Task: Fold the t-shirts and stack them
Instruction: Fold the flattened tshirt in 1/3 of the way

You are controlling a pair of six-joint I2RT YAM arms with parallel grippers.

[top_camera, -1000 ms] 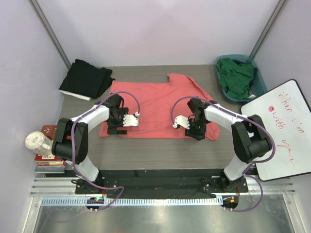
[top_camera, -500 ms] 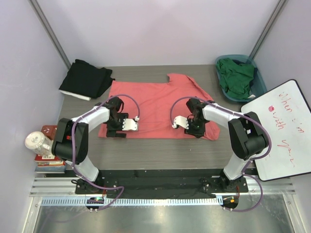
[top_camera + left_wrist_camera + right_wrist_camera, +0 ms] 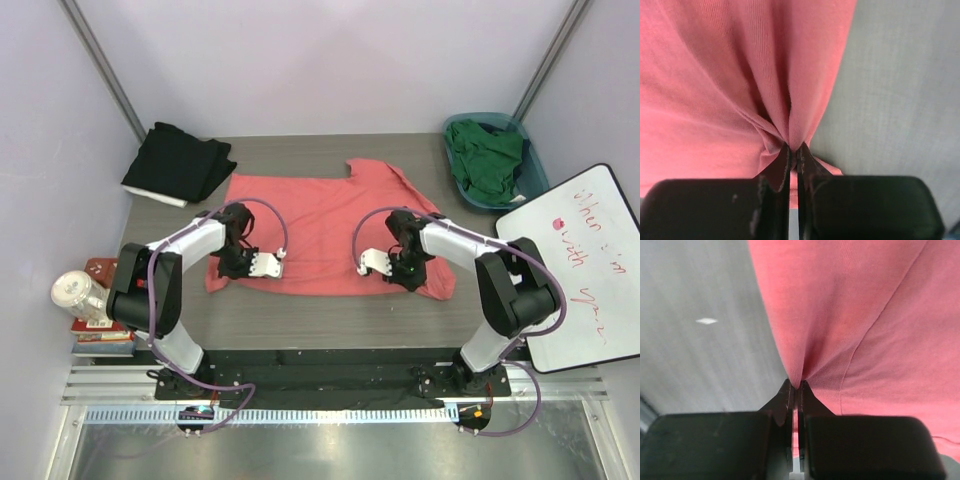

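Observation:
A coral-pink t-shirt (image 3: 325, 215) lies spread across the middle of the table. My left gripper (image 3: 231, 268) is shut on its near left hem, the cloth (image 3: 765, 90) bunching into folds between the pinched jaws (image 3: 794, 150). At the near right hem my right gripper (image 3: 412, 276) is shut too, a pleat of pink fabric (image 3: 855, 315) running into its tips (image 3: 795, 386). A black t-shirt (image 3: 178, 163) lies folded at the table's back left corner. The dark green t-shirt (image 3: 487, 157) sits crumpled in the teal basket (image 3: 533, 175).
A whiteboard (image 3: 586, 265) with red writing leans off the table's right side. A jar (image 3: 76, 292) and stacked books (image 3: 100, 330) stand off the left edge. Bare grey tabletop (image 3: 330, 315) runs between the shirt's near hem and the arm bases.
Both grippers have closed on the pink shirt's near hem. The hem has shifted slightly toward me, and the collar edge sits a little nearer.

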